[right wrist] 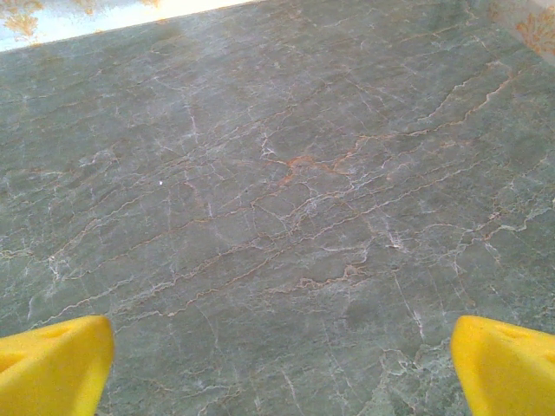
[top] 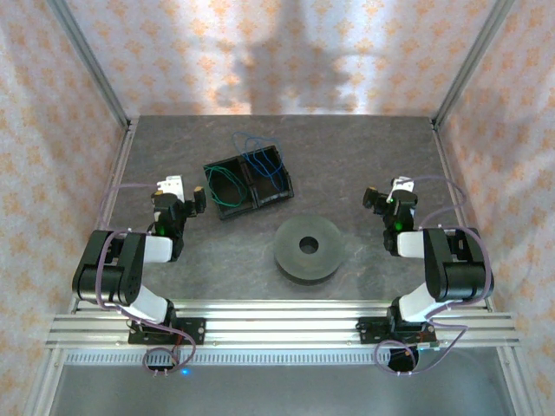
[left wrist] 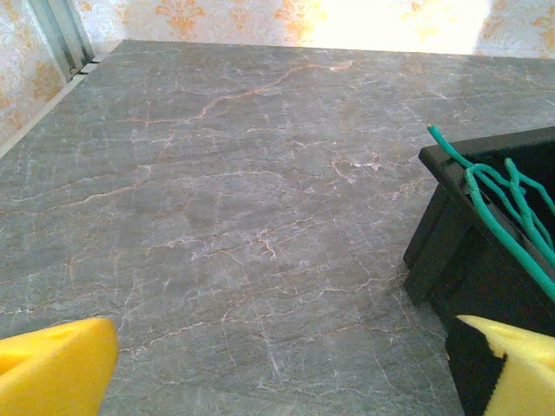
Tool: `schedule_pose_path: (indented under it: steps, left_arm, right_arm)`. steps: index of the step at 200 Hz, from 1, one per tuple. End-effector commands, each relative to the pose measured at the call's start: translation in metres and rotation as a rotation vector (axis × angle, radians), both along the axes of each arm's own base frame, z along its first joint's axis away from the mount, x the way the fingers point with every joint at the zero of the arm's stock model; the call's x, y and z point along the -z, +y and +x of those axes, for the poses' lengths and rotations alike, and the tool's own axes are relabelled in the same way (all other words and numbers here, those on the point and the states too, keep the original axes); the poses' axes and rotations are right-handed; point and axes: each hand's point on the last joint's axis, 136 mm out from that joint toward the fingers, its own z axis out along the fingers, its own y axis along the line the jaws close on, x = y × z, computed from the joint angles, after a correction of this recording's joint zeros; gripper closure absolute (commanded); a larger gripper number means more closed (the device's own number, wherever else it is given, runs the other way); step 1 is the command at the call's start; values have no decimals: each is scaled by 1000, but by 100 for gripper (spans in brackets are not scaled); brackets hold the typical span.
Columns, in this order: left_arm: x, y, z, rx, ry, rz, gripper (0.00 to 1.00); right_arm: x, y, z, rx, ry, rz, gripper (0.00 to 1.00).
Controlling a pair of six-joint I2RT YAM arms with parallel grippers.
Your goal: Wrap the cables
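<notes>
Two thin cables lie loosely looped in a black two-compartment tray (top: pixel 252 201): the green cable (top: pixel 225 185) in its left half, the blue cable (top: pixel 258 159) in its right half, spilling over the far rim. The green cable (left wrist: pixel 501 217) also pokes over the tray's corner (left wrist: pixel 442 234) in the left wrist view. My left gripper (top: pixel 180 198) hovers left of the tray, open, yellow fingertips (left wrist: pixel 54 364) wide apart over bare table. My right gripper (top: pixel 388 199) stands open at the right, its yellow fingertips (right wrist: pixel 507 364) wide over bare table.
A dark grey round spool (top: pixel 307 248) with a centre hole lies on the marbled grey table (top: pixel 347 156) between the two arms, in front of the tray. Metal frame posts and patterned walls bound the table on three sides.
</notes>
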Motion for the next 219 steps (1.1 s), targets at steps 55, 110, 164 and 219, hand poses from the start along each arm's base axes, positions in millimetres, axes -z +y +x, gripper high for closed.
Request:
schedule_pose_path:
  steps: [55, 110, 164, 219]
  left_arm:
    - [-63, -10, -25, -83, -103, 162, 1]
    - [-135, -10, -50, -121, -176, -29, 1]
    - [-188, -31, -99, -64, -143, -387, 1]
    - [-203, -50, -124, 66, -106, -413, 1]
  right_arm:
    - [-38, 13, -11, -34, -34, -40, 1]
    - [-108, 39, -29, -102, 39, 170, 1]
    - [-167, 44, -92, -26, 161, 366, 1]
    - [-137, 46, -124, 61, 224, 570, 1]
